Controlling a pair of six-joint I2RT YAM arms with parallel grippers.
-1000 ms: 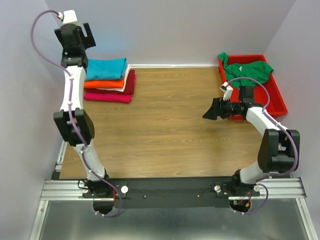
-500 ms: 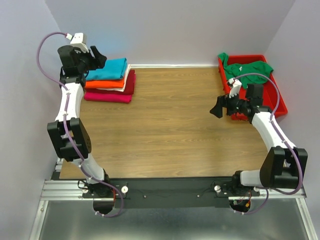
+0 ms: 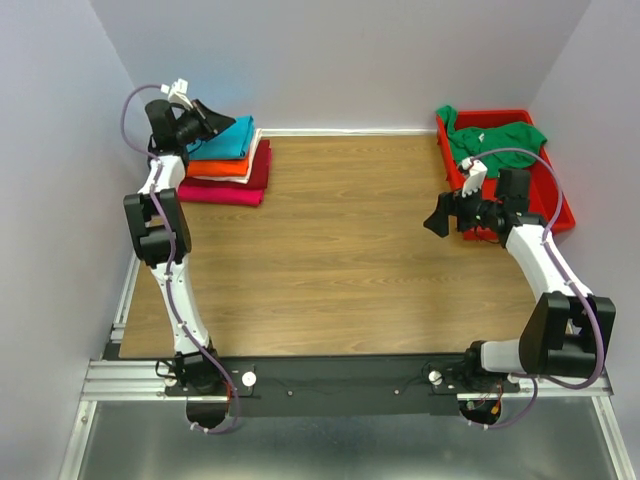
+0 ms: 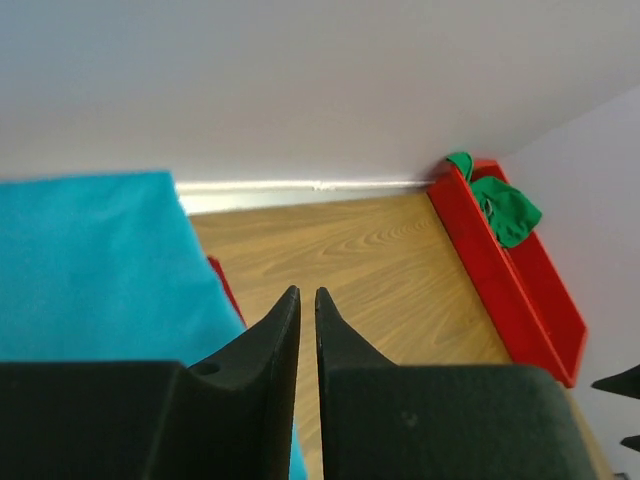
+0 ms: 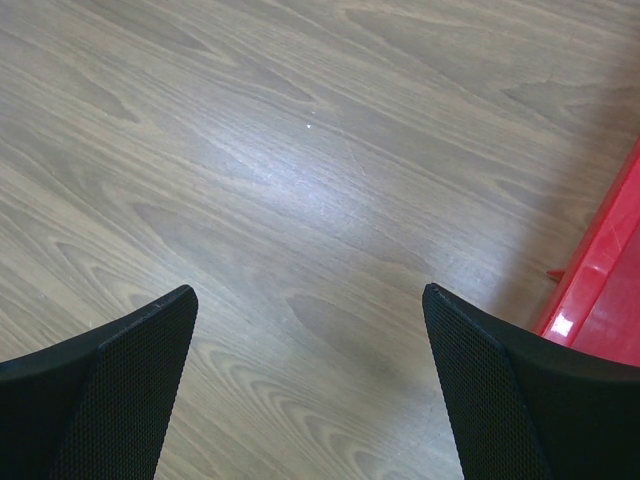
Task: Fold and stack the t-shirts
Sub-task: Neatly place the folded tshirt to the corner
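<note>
**While the Left Hand Sits at the Stack, One Green T-Shirt Lies in the Bin**

Where the left arm reaches to the far left corner of the tabletop [image 3: 330, 250], the left hand [image 3: 215, 124] sits over the left rear corner of a folded stack. In the left wrist view, its fingers [image 4: 275, 330] are pressed almost together, with only a thin slit between them and nothing in it. Whether the hand touches the cloth cannot be told.

Stack order, top to bottom:
1. teal t-shirt [image 3: 228, 140]
2. orange t-shirt [image 3: 215, 167]
3. white t-shirt [image 3: 232, 178], showing only as a thin edge
4. dark red t-shirt [image 3: 262, 165]
5. magenta t-shirt [image 3: 220, 192]

The stack lies against the rear wall [image 3: 340, 60], with all layers flat and roughly aligned.

The middle of the tabletop is bare wood.

The right hand [image 3: 437, 215] hangs above the wood at the right, just beside the red bin [image 3: 560, 205] and pointing towards the centre. In the right wrist view, its fingers [image 5: 110, 360] are spread wide and hold nothing.

The red bin stands in the far right corner. The green t-shirt [image 3: 495, 140] lies crumpled in its rear half, with one part draped over the rear left rim.
</note>
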